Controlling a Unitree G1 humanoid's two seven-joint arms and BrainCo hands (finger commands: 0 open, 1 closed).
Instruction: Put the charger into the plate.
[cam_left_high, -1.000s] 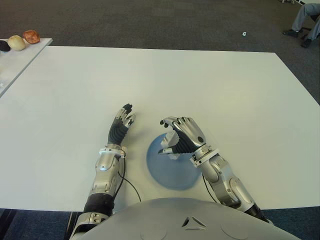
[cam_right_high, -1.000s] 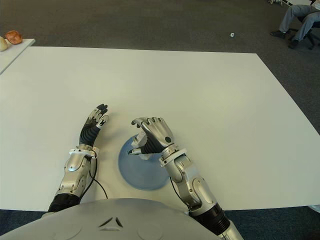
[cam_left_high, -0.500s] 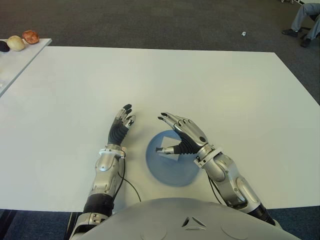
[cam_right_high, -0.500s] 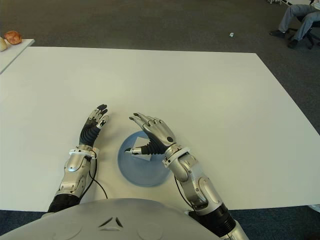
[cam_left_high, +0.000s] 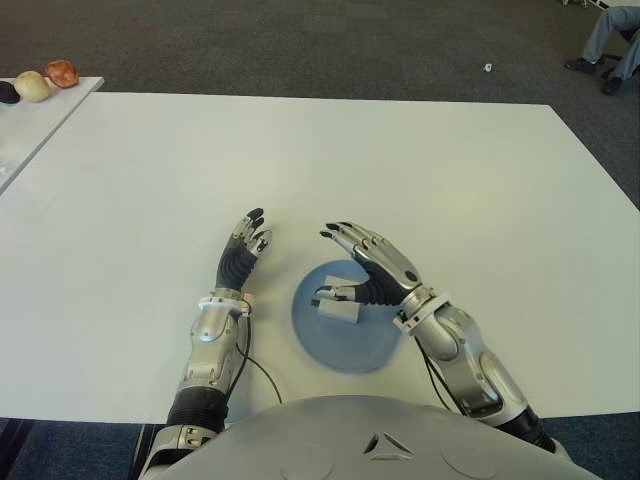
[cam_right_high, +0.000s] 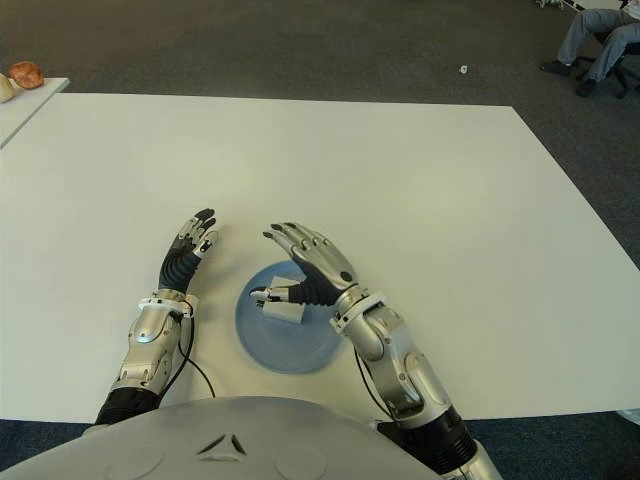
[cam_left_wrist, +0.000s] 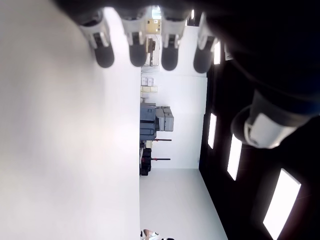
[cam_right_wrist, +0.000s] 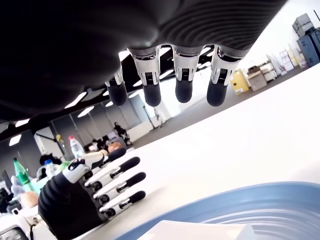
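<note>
A white charger (cam_left_high: 341, 308) lies inside the round blue plate (cam_left_high: 345, 345) near the table's front edge, also seen as a white block (cam_right_wrist: 200, 231) in the right wrist view. My right hand (cam_left_high: 362, 264) hovers over the plate's far side with its fingers (cam_right_wrist: 183, 81) spread and straight, holding nothing; its thumb tip is close to the charger. My left hand (cam_left_high: 245, 250) shows just left of the plate, fingers (cam_left_wrist: 135, 47) extended, holding nothing.
The white table (cam_left_high: 420, 170) stretches wide beyond the plate. A second table at the far left carries a few rounded items (cam_left_high: 45, 80). A seated person's legs (cam_left_high: 610, 40) show at the far right on the dark carpet.
My right hand has let go of the charger: its fingers uncurled and spread, and the charger now lies in the plate. The left hand has not moved.
</note>
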